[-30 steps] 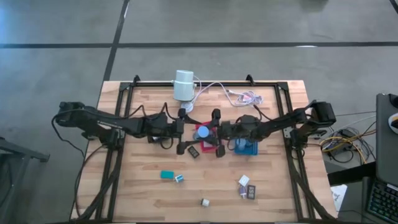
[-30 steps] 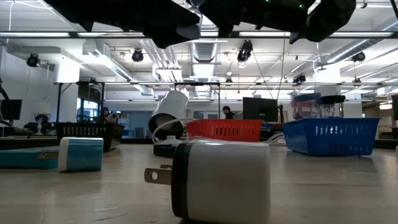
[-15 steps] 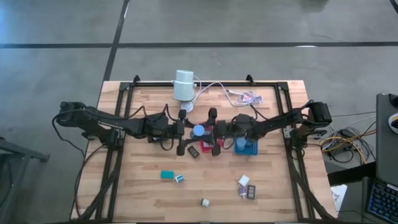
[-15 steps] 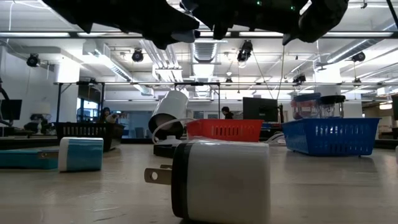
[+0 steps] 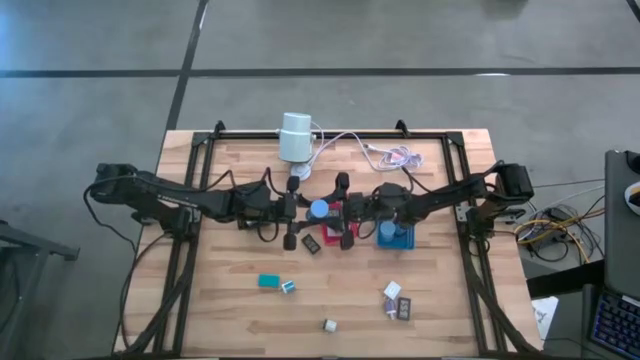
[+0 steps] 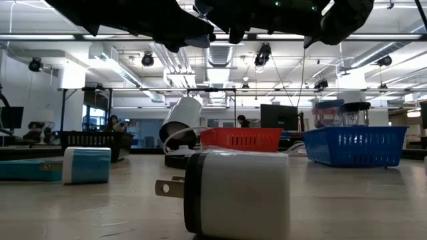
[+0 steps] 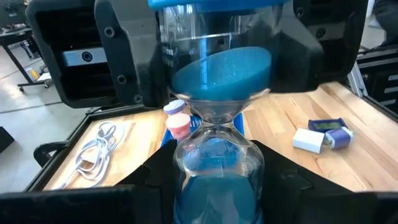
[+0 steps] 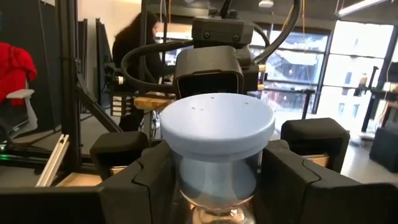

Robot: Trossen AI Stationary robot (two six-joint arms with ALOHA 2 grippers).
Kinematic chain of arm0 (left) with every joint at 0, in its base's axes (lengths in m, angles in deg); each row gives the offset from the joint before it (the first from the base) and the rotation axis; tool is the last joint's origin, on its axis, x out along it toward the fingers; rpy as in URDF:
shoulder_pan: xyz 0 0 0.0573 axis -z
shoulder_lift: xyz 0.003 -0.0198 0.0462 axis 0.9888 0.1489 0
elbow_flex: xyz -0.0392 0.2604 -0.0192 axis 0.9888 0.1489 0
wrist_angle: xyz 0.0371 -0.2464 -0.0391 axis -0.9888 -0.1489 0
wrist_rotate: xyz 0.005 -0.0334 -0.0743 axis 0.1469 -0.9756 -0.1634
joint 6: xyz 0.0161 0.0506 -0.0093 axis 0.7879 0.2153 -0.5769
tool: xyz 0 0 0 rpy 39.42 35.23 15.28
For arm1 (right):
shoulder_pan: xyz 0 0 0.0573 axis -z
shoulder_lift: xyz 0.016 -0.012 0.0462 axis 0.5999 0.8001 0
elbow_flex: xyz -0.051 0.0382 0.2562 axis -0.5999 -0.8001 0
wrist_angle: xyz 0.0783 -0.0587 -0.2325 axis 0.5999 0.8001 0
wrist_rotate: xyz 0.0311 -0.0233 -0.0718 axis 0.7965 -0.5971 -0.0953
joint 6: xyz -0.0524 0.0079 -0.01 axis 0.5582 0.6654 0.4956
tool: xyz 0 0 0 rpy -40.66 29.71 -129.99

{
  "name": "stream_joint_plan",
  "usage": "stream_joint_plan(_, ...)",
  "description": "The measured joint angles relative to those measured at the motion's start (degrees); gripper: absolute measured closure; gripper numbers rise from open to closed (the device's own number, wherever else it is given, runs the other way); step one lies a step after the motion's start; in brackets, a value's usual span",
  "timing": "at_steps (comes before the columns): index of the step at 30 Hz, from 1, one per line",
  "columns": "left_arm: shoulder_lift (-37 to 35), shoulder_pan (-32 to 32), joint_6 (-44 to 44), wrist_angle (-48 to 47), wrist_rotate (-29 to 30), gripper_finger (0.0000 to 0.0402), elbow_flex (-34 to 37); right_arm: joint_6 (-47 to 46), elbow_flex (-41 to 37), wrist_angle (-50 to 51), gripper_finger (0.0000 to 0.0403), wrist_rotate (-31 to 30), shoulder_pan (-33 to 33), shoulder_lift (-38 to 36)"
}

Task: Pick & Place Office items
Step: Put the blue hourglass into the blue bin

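A: What are the tools doing?

B: Both meet at table centre on one blue-sand hourglass (image 5: 319,210). Left tool (image 5: 291,212) grips its lower bulb, fingers (image 7: 93,202) clenched on either side of the glass. Right tool (image 5: 343,212) grips the upper end, fingers (image 8: 140,180) clamped under the pale blue cap (image 8: 217,124). Hourglass is held off the table, btwn the two.

A: What's around them?

B: Red tray (image 5: 333,225) and blue tray (image 5: 396,237) lie just below the right arm. A small dark item (image 5: 312,243) sits just beside the red tray. White cylinder (image 5: 295,136) w/ cables (image 5: 385,152) stands at the far edge. Near edge: teal block (image 5: 269,282), white charger plug (image 6: 235,193) and a few more small pieces (image 5: 397,300), well apart from the tools.

A: Anything in the way?

B: Each arm blocks the other's wrist view. People (image 8: 134,46) show in the room beyond.
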Motion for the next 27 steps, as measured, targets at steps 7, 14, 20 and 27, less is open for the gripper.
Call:
stream_joint_plan(7,-0.1,0.0,0.0,-2.3,0.0,0.0250,0.0,-1.4,0.1,8.7,0.0184,-0.6,-0.1,-3.9)
stream_joint_plan(14,-0.3,0.0,-0.5,-7.1,0.1,0.0250,-0.2,0.7,0.0,23.4,0.0153,-0.6,-0.2,-10.9)
stream_joint_plan(20,-0.4,0.0,-0.8,-13.3,0.5,0.0250,-0.4,3.4,6.8,46.3,0.0133,-0.9,-0.5,-15.5)
stream_joint_plan(27,-0.4,0.0,-1.2,-15.2,0.3,0.0250,-1.4,11.5,23.3,74.2,0.0115,-4.4,-1.7,-11.1)
